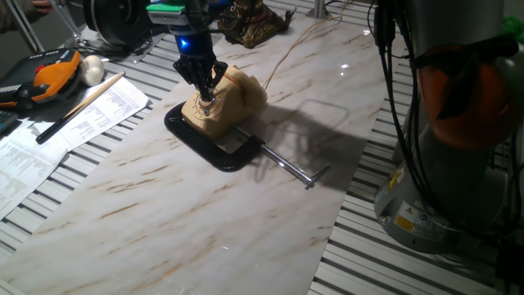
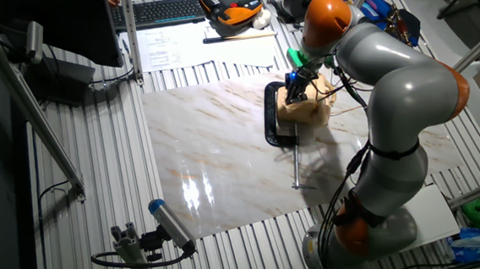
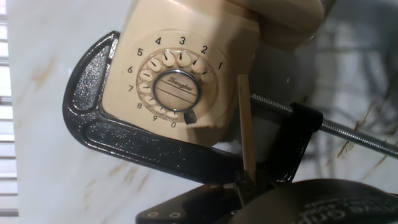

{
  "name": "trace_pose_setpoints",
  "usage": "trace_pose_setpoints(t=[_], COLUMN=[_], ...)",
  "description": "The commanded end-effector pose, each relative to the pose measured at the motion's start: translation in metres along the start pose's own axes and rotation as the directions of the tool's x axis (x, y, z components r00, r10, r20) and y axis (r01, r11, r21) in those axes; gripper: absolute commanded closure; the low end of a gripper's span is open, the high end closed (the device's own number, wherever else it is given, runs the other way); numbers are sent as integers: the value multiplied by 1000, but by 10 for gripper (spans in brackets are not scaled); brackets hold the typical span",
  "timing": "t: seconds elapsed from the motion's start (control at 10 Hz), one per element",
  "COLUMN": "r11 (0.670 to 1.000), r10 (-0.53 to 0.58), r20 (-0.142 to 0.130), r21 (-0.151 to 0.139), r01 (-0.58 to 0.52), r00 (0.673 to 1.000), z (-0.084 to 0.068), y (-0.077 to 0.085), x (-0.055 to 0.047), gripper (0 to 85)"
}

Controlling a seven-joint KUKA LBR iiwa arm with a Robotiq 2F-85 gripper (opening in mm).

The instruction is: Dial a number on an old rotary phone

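A robotics lab or workshop: a marble-patterned board (image 2: 221,159) lies on a ribbed metal table (image 2: 93,175), with a keyboard (image 2: 160,10), printed papers (image 1: 49,135), what looks like an orange-and-black control pendant (image 2: 230,2), and trailing cables (image 1: 393,90).

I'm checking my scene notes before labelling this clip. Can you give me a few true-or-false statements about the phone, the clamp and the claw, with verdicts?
1. The cream-beige plastic rotary phone sits inside the black metal C-clamp. True.
2. The clamp's threaded steel screw rod points towards the stack of printed paper sheets. False: it points away from them, across the pale marble-patterned tabletop.
3. The claw is above the phone's round finger dial. True.
4. The phone's handset lies off the body on the table. False: the handset rests across the top of the phone.
5. A thin wooden stick juts from the claw in the hand view. True.
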State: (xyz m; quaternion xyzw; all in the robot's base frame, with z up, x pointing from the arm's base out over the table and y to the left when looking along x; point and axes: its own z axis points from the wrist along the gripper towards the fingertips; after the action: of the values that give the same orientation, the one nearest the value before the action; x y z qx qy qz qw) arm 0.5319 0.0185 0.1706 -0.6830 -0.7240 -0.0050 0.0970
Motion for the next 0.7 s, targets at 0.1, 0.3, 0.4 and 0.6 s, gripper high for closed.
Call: trace_pose_setpoints(t=[0.1, 0.3, 0.4, 0.6], r11=[1000, 1000, 999, 998], r10=[-13, -9, 19, 50], r20=[35, 2, -10, -65], r21=[-6, -28, -39, -38], r01=[14, 9, -19, -52], r00=[999, 1000, 1000, 997], z=[0, 0, 0, -12], y=[0, 0, 0, 9], x=[0, 0, 0, -7], gripper=[850, 850, 850, 850])
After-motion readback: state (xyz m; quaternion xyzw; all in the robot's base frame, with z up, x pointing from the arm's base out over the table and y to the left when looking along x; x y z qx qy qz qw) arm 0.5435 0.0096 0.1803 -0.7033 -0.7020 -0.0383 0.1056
